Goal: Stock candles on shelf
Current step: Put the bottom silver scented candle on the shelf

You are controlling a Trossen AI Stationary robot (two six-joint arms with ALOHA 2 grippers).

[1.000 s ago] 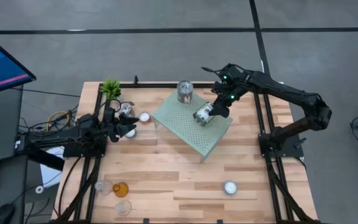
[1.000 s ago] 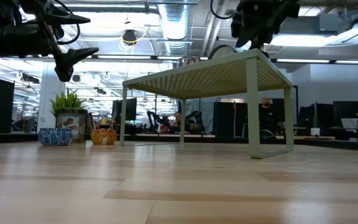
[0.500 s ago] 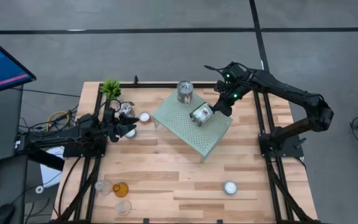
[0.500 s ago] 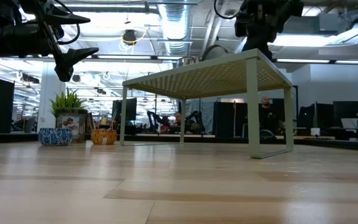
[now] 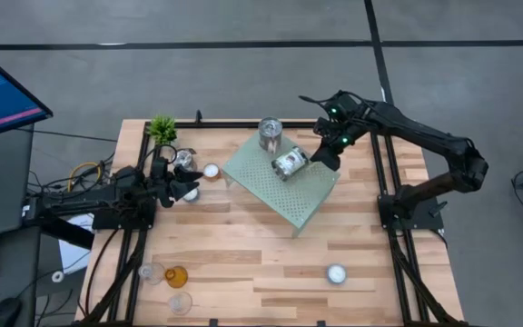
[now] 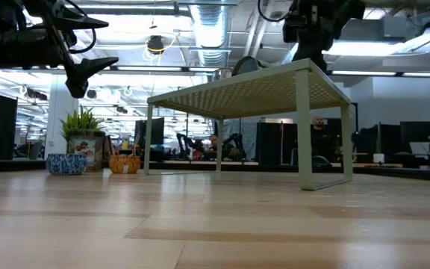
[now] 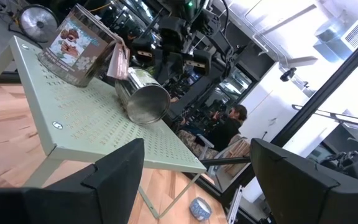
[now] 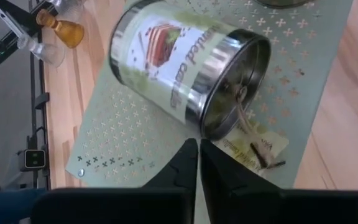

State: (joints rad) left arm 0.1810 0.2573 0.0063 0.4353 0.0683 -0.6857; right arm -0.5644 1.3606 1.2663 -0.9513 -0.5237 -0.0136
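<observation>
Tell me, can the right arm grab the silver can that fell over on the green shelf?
Probably yes. The right gripper hangs just beside the tipped tin on the shelf, with nothing between them. Its fingers look shut, though, so it would need to open first.

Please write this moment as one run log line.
right gripper: shut, empty, beside tipped silver candle tin | tin: lying on mint-green perforated metal shelf | left gripper: open, waiting at table's left

A robotics lab in an open-plan office: exposed ducts (image 6: 207, 30) and strip lights overhead, dark monitors (image 6: 418, 134) far right, a person (image 6: 318, 138) sitting beyond the bench (image 5: 243, 245), grey floor (image 5: 198, 82) around.
</observation>
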